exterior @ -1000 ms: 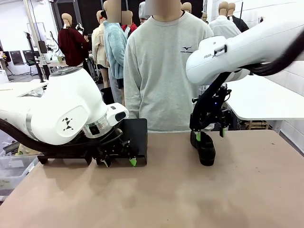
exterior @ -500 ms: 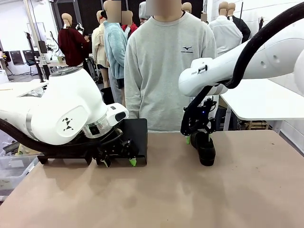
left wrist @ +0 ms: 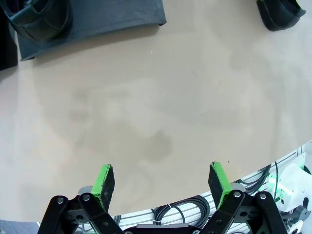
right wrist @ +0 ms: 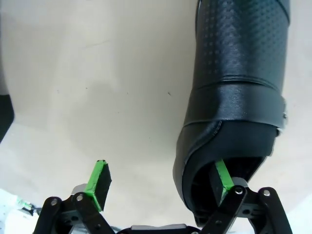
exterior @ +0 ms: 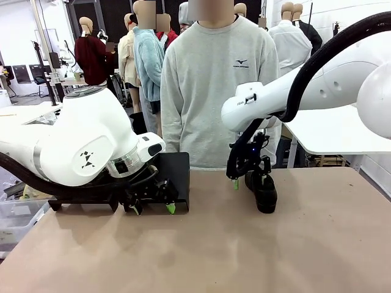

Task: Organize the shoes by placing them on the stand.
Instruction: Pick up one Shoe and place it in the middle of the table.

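Right gripper (exterior: 246,181) shifted leftward and lower over the lone shoe (exterior: 263,190) on the table (exterior: 244,244), jaws wide, one finger inside its collar, nothing clamped yet. Left gripper (exterior: 151,209) open, empty, beside the stands (exterior: 174,177).

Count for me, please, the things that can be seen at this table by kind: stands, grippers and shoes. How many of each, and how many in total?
Black stands: 2
Grippers: 2, the left gripper and the right gripper, both open
Black shoes: 2, the stand shoe and the loose shoe
Total: 6
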Available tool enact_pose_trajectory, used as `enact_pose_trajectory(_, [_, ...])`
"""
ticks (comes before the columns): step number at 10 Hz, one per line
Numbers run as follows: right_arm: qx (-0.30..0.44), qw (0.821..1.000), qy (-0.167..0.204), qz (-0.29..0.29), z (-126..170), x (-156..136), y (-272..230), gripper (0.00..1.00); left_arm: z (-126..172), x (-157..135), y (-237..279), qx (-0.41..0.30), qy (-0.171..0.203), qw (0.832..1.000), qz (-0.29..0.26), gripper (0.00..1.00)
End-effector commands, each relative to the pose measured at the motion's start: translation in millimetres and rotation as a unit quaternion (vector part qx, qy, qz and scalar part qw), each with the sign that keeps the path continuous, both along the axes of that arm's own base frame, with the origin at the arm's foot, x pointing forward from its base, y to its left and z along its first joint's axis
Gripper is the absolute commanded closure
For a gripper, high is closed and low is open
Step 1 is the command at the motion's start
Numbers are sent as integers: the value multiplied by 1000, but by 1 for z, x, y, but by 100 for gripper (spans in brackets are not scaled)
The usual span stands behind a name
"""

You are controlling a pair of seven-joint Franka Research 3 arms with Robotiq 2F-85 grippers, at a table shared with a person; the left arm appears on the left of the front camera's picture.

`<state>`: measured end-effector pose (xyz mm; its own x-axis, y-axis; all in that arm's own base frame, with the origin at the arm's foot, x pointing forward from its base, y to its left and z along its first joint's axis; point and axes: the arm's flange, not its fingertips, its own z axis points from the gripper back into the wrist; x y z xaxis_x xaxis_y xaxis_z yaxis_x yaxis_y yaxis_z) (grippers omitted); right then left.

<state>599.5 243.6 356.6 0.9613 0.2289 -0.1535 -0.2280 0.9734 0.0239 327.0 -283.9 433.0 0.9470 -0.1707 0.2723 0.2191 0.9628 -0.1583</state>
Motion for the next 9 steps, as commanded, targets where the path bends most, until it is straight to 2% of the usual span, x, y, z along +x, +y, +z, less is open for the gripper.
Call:
enact_pose_trajectory(1, [-16,1000,-18,-12,-10,1,2,0,-1,1,1,1,-6,1000,3,0])
enact_pose_trajectory(3, [-14,999,-31,-28,-12,-7,4,0,-1,1,1,1,-6,1000,3,0])
enact_pose_trajectory(4, [-21,998,-48,-44,-13,-14,3,3,-1,1,1,1,-6,1000,3,0])
enact_pose_trajectory(5, [-21,997,-56,-50,-13,-16,2,18,-1,1,1,1,-6,1000,3,0])
enact_pose_trajectory(9, [-30,997,-50,-55,-19,-13,-1,93,-1,1,1,1,-6,1000,3,0])
